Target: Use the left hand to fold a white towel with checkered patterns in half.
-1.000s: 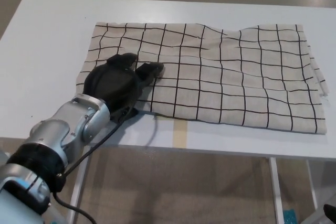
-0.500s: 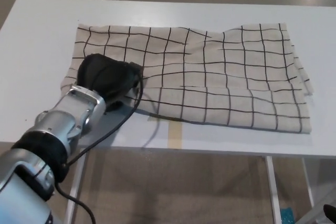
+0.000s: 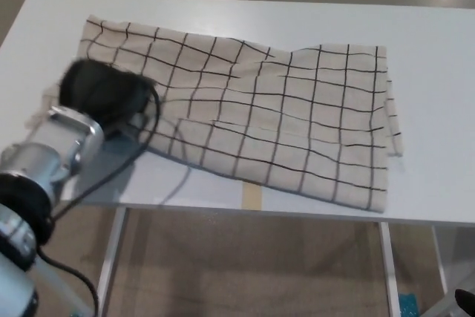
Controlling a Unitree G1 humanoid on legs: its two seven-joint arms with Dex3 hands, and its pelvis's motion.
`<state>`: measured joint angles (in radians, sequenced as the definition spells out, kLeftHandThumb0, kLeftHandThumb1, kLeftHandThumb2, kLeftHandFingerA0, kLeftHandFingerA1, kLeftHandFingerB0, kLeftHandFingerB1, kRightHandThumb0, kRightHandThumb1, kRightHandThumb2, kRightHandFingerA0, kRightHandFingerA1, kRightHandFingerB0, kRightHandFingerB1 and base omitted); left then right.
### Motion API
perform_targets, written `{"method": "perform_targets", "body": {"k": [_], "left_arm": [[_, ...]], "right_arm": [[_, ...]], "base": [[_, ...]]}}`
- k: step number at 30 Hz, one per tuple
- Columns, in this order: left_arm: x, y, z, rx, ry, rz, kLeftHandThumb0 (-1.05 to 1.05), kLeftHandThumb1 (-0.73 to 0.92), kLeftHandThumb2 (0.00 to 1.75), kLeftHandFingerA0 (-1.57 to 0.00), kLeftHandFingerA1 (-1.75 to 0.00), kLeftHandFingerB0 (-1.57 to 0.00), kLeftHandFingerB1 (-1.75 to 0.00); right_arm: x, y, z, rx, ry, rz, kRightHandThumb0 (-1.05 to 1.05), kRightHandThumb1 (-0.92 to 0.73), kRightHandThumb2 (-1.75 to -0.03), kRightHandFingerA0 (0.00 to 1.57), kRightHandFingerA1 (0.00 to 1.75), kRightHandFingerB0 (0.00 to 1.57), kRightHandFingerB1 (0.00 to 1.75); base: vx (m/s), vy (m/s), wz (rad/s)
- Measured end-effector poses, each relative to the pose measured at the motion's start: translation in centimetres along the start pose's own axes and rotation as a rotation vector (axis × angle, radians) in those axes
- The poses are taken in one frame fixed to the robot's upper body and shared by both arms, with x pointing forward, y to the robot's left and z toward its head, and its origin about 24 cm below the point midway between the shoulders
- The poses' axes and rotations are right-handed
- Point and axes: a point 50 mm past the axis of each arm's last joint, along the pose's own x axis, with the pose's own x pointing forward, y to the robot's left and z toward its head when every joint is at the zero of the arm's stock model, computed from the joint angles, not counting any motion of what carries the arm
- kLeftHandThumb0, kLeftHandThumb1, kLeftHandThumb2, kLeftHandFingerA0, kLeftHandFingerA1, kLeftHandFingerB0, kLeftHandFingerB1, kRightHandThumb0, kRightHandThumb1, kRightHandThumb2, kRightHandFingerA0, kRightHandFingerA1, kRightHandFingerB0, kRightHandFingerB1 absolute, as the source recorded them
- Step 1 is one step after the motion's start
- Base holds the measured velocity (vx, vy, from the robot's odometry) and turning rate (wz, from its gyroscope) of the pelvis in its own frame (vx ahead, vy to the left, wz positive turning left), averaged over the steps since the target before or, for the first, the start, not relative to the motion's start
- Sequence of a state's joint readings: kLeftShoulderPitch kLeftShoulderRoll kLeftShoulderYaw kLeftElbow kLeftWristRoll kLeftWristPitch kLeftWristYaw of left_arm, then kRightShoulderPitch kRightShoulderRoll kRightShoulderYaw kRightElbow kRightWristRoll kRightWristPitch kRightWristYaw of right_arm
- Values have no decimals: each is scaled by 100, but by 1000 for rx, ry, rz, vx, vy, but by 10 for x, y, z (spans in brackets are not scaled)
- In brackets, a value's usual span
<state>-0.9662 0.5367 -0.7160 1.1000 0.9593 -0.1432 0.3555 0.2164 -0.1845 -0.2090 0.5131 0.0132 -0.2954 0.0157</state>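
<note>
- The white towel with checkered patterns lies spread on the white desk, covering much of the desk's middle and left.
- The towel sits askew on the desk: its far left corner lies near the desk's far left edge, and its near right corner reaches close to the desk's front edge.
- A horizontal crease or layer edge runs across the towel roughly midway, and the cloth ripples near the far edge.
- On the towel's right side a narrow flap of cloth pokes out past the main edge.
- The left hand is a blurred black shape over the towel's left end, at the near left part of the cloth.
- The fingers cannot be made out through the blur, so it is not possible to tell whether they are wide or narrow, but the hand is holding the cloth.
- The silver forearm runs from the hand toward the picture's lower left, past the desk's front edge.
- A black cable loops from the hand across the towel's near left corner and down along the forearm.
- A strip of tan tape sits on the desk's front edge, just in front of the towel's near edge.
- Below the desk, a metal leg and the beige floor show.
- Only a black tip of the right hand shows, at the picture's lower right corner.
</note>
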Motion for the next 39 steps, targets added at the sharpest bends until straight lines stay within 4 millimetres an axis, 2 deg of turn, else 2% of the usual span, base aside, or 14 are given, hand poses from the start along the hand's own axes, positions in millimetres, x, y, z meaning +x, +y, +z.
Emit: {"method": "perform_targets", "body": {"k": [6, 7, 13, 20, 21, 23, 24, 26, 27, 28, 35, 36, 38, 39], "left_arm": [[10, 39, -17, 88, 5, 151, -27, 58, 57, -83, -175, -71, -165], [12, 45, -17, 99, -2, 178, -32, 41, 83, -122, -137, -101, -84], [28, 105, -6, 193, -102, 398, -42, 42, 60, -100, -162, -88, -54], [39, 170, 47, 319, -337, 633, -40, 40, 59, -103, -160, -103, -64], [40, 174, 54, 335, -366, 647, -36, 40, 78, -119, -140, -88, -123], [40, 178, 71, 377, -432, 670, -29, 34, 76, -127, -143, -98, -122], [40, 178, 75, 391, -450, 674, -32, 49, 57, -96, -172, -78, -162], [40, 180, 91, 444, -522, 690, -32, 49, 57, -96, -172, -78, -162], [40, 180, 95, 457, -537, 694, -33, 35, 76, -128, -145, -98, -124], [40, 180, 95, 457, -537, 694, -63, 44, 60, -92, -170, -89, -139], [36, 169, 133, 581, -769, 663, -40, 37, 71, -120, -150, -93, -133], [35, 167, 137, 588, -794, 657, -31, 50, 57, -85, -175, -78, -159], [34, 166, 141, 595, -814, 654, -31, 50, 57, -85, -175, -78, -159], [33, 162, 148, 613, -851, 652, -39, 35, 70, -118, -149, -97, -136]], "right_arm": [[2, 1, 2, 1, -5, 1, -39, -66, -60, 49, 41, 53, 42], [3, 1, 3, 2, -8, 1, -39, -66, -60, 51, 41, 56, 43], [4, 1, 5, 3, -13, 0, -41, -66, -60, 54, 41, 61, 45], [3, 2, 5, -2, -8, -4, -40, -66, -60, 57, 43, 61, 45], [3, 2, 5, -3, -8, -4, -42, -65, -61, 59, 45, 60, 45], [2, 2, 5, -8, -9, -5, -43, -65, -61, 59, 45, 61, 45], [2, 2, 5, -9, -10, -5, -43, -63, -61, 60, 48, 61, 46], [2, 2, 6, -14, -12, -7, -43, -63, -61, 60, 48, 61, 46], [2, 2, 7, -15, -14, -6, -41, -66, -60, 60, 48, 64, 46], [2, 2, 7, -15, -14, -6, -40, -66, -60, 60, 49, 64, 46], [9, 3, 15, 0, -25, 2, -39, -66, -60, 59, 50, 65, 47], [9, 3, 15, 3, -26, 3, -39, -66, -60, 60, 51, 65, 47], [9, 3, 15, 3, -27, 4, -39, -66, -60, 60, 51, 65, 47], [9, 3, 16, 3, -30, 6, -40, -65, -60, 61, 51, 65, 47]], "base": [[0, 0, 0], [0, 0, 0], [0, 0, 0], [0, 0, 0], [0, 0, 0], [0, 0, 0], [0, 0, 0], [0, 0, 0], [0, 0, 0], [0, 0, 0], [0, 0, 0], [0, 0, 0], [0, 0, 0], [0, 0, 0]]}}
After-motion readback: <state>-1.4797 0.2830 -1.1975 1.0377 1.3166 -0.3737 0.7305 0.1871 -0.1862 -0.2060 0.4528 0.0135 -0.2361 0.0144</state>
